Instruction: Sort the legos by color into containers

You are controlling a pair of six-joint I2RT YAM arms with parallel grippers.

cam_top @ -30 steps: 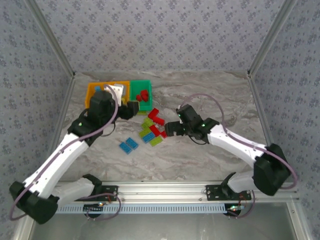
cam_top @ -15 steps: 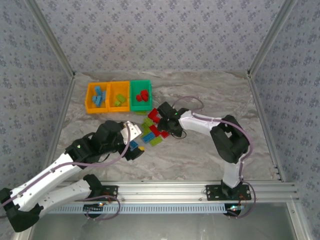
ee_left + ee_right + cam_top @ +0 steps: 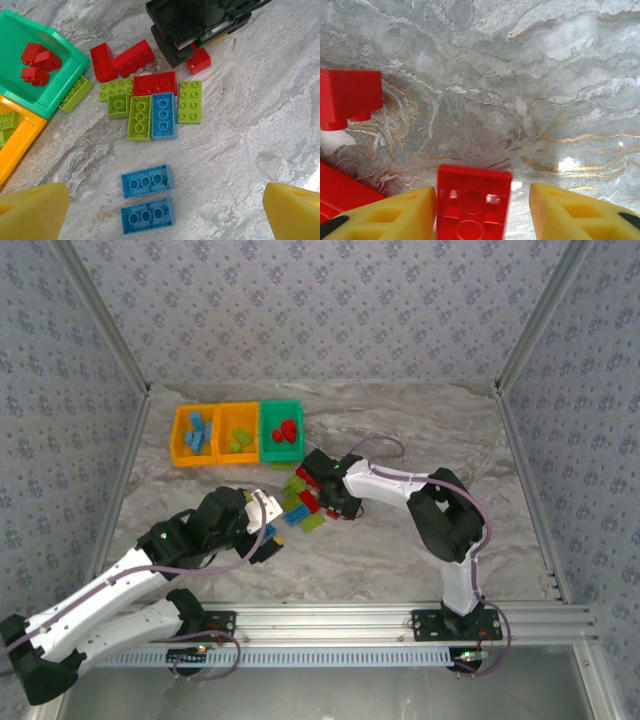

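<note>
Left tool [image 3: 162, 195]: fingers were wide apart with nothing between them. It hung well above the table [image 3: 260, 130], on the near side of the loose pile [image 3: 303, 502].
Right tool [image 3: 481, 192]: fingers were partway apart, straddling one red brick [image 3: 472, 207]. One finger lay against the brick and a narrow gap showed at the other, so no firm clamp was evident.
Red brick, position: flat on the table at the edge of the pile, directly under the right tool.
Blue bricks [image 3: 146, 182], position: two lay side by side on the table, set apart from the pile. In the left wrist view they sat between the left tool's fingers.
Blue bricks, long axis: both ran roughly along the line joining the two fingers, the farther one slightly skewed.
Governing relation (judgement): closing as posed would bear on a brick's short ends. A wrist turn would place the fingers across the narrow sides instead.
Nearer arm: the left arm for the blue bricks, the right arm for the red brick.
Destinations: the green bin [image 3: 20, 30] held red bricks and stood just beside the pile. The end orange bin [image 3: 181, 455] held blue bricks, farther along the row.
Step in hand (judgement): the right arm was securing red while the left arm lined up on blue.
</note>
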